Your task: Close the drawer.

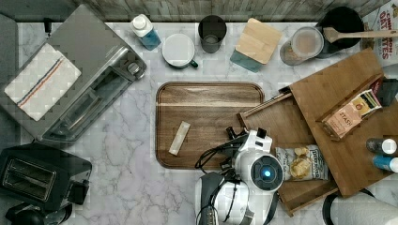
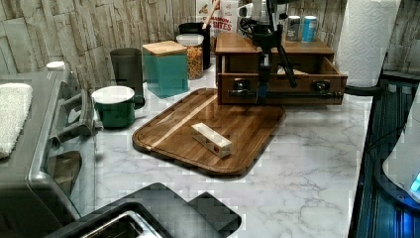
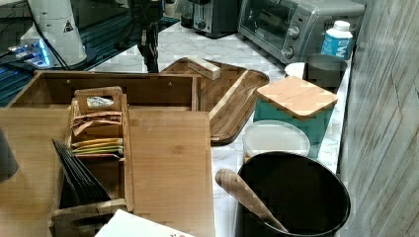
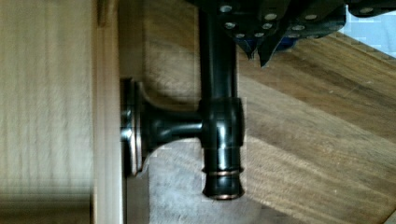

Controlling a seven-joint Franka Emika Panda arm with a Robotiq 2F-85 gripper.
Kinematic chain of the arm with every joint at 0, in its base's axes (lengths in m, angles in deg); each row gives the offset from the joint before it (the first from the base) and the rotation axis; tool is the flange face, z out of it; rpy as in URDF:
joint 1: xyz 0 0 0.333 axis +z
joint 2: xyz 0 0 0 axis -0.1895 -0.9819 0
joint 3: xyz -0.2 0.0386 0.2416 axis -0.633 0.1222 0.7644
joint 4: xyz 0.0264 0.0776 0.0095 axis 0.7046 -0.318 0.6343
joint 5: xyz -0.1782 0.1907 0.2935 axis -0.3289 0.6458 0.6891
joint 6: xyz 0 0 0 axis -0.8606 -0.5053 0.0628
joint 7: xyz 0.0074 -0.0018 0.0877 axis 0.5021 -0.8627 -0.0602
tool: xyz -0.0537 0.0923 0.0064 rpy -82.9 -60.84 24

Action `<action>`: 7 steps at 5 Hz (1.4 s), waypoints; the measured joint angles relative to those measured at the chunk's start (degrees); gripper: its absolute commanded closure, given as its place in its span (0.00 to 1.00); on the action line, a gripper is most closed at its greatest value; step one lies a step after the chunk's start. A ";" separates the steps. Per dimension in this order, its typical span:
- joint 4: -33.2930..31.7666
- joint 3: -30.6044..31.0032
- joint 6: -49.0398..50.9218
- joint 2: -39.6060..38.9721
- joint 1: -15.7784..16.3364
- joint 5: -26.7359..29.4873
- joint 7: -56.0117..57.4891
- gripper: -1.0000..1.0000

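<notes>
The medium-brown wooden drawer (image 1: 277,123) stands pulled out of the wooden box (image 1: 338,103), with a chip bag (image 1: 300,164) lying inside it. Its front wall (image 2: 282,85) carries a dark metal bar handle (image 4: 219,135) on round mounts. My gripper (image 1: 233,134) hangs just outside the drawer's front, at the edge of the serving tray (image 1: 209,124). In the left view the gripper (image 2: 262,91) reaches down in front of the handle. In the wrist view its fingertips (image 4: 261,52) sit close together beside the bar, on the side away from the drawer, holding nothing.
A pale packet (image 1: 179,137) lies on the tray. A tea holder (image 1: 353,113) and cans (image 1: 382,154) stand on the box top. Mug (image 1: 179,50), teal canister (image 1: 256,44) and jars line the back; toaster oven (image 1: 70,79) and toaster (image 1: 37,176) occupy the top view's left.
</notes>
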 measured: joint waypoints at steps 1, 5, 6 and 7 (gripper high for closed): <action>-0.67 0.34 4.73 0.07 0.08 -3.97 -9.62 1.00; -4.70 -1.83 7.39 1.89 -0.48 -13.52 -5.65 1.00; -4.36 -3.10 2.41 2.81 -0.50 -13.31 -1.01 1.00; -4.36 -4.40 -1.15 2.03 -0.54 -10.96 6.27 1.00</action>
